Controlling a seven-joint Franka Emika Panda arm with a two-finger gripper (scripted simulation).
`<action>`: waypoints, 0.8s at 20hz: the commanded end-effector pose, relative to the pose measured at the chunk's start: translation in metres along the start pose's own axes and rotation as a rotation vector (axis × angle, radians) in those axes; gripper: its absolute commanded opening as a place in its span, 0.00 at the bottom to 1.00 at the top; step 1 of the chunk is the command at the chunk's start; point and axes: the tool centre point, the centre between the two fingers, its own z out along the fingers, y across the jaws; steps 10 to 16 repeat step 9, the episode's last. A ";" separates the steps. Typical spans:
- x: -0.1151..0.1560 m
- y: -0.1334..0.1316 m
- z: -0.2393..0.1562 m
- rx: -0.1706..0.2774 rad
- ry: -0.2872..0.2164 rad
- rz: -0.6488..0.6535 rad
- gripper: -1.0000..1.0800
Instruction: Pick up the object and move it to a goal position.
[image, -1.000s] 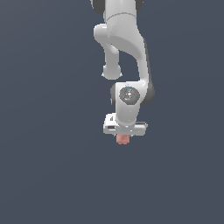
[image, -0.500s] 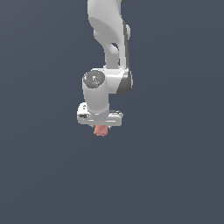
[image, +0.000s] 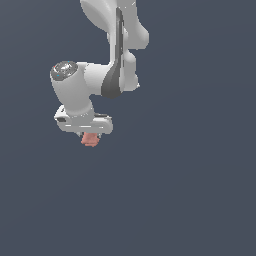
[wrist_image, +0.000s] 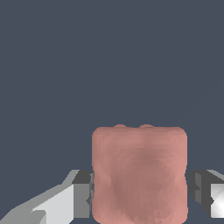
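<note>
Plain slate-blue background, no surface visible in either view. White gripper (image: 90, 134) hangs from the arm (image: 107, 75), clamped on the salmon-pink object (image: 90, 140), which pokes out below. Wrist view: object (wrist_image: 139, 175) between dark fingertips (wrist_image: 84, 194), apparently touching both.

Distant exterior view; close wrist view between pincer (wrist_image: 140, 192) fingers.
</note>
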 end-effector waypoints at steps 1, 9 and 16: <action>-0.002 0.018 -0.007 0.000 -0.001 -0.003 0.00; -0.003 0.042 -0.017 -0.001 -0.001 -0.003 0.00; -0.003 0.042 -0.017 -0.001 -0.001 -0.003 0.00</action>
